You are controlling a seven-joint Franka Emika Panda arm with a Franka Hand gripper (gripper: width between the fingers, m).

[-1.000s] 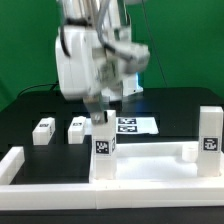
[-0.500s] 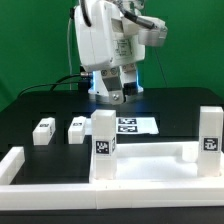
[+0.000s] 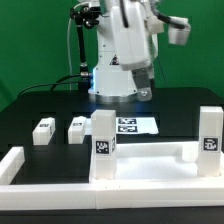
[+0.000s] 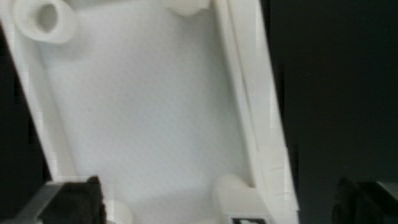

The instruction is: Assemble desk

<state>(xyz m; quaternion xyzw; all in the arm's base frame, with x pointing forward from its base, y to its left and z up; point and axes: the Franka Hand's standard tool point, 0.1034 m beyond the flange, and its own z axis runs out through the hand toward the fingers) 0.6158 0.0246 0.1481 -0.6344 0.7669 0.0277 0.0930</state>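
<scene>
Beneath the hand [image 3: 140,93], and nearer the camera than it in the exterior view, the tabletop panel [image 3: 150,170] lies flat on the counter [image 3: 180,105]. Two legs are already upright on it, one [image 3: 103,142] forward of the hand and well to its left in the exterior view, the other [image 3: 208,132] well off to the side. The hand is released. In the wrist view its dark fingertips [image 4: 71,197] stand wide apart with the rimmed white panel surface, part of a marked leg and dark counter showing between them, and nothing is gripped.

Two loose leg blocks [image 3: 42,131] [image 3: 77,128] lie close together on the counter, off to the other side of the hand. The marker board [image 3: 130,125] lies between them and the hand.

The nearer upright leg looks like the main hazard. If the hand descends toward a loose block, a spread finger could clip that leg and tip it. An off-centre grip would tilt the block so it jams at an empty socket hole [image 4: 48,20]. Nothing visibly pins the panel, so a hard push could slide it.
</scene>
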